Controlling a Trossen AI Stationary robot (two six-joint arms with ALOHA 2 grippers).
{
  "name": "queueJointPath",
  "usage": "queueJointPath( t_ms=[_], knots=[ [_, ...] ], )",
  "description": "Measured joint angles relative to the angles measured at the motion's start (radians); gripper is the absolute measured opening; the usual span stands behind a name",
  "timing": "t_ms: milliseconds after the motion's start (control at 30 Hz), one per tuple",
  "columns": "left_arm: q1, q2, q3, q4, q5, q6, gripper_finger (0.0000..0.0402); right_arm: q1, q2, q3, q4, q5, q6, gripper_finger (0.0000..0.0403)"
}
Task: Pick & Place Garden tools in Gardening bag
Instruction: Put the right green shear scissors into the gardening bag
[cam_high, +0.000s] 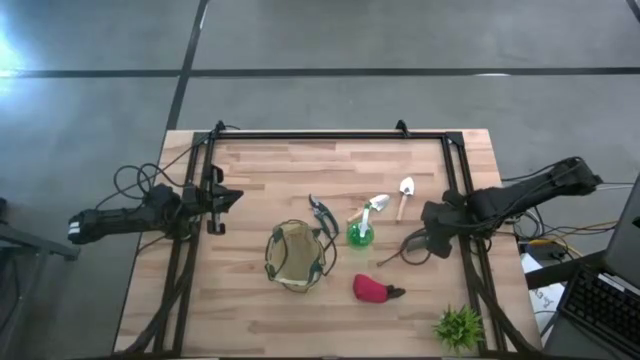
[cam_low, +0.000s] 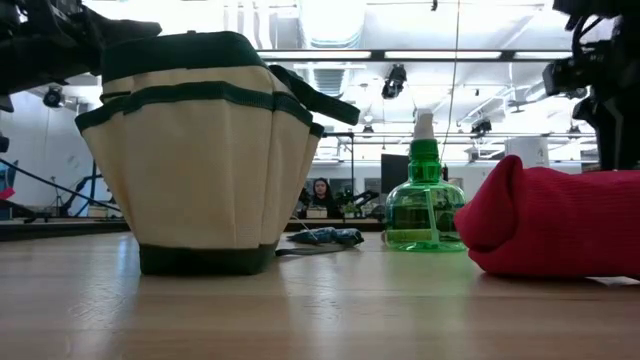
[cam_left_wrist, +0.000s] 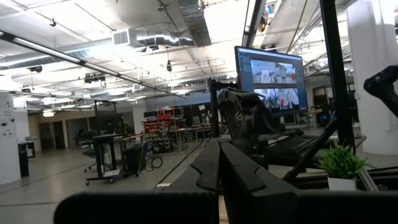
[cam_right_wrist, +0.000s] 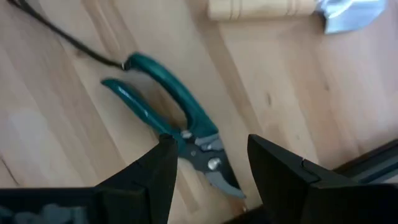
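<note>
The olive-tan gardening bag (cam_high: 297, 256) stands upright on its base mid-table, and it also shows in the low view (cam_low: 200, 150). Green-handled shears (cam_right_wrist: 180, 121) lie flat at the right. My right gripper (cam_right_wrist: 208, 174) is open low over them, one finger on each side of their pivot; it also shows in the high view (cam_high: 415, 243). Dark shears (cam_high: 322, 212), two wooden-handled trowels (cam_high: 405, 195) and a red-and-black piece (cam_high: 373, 290) lie on the table. My left gripper (cam_high: 232, 197) is shut and empty at the table's left.
A green spray bottle (cam_high: 360, 235) stands between the bag and the trowels. A small leafy plant (cam_high: 459, 327) stands at the near right corner. A black frame (cam_high: 330, 135) runs along the far edge and both sides. A thin dark cord (cam_right_wrist: 62, 37) trails from the green shears.
</note>
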Motion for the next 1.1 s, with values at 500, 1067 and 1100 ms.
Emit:
queueJointPath(
  t_ms=[500,1067,1100],
  knots=[
    [0.0,0.0,0.0,0.0,0.0,-0.005,0.001,-0.075,0.24,0.008,0.119,-0.035,-0.231,0.0186],
    [0.0,0.0,0.0,0.0,0.0,-0.005,0.001,-0.168,0.382,0.001,0.234,-0.136,-0.394,0.0151],
    [0.0,0.0,0.0,0.0,0.0,-0.005,0.001,-0.168,0.393,0.001,0.243,-0.136,-0.398,0.0149]
  ],
)
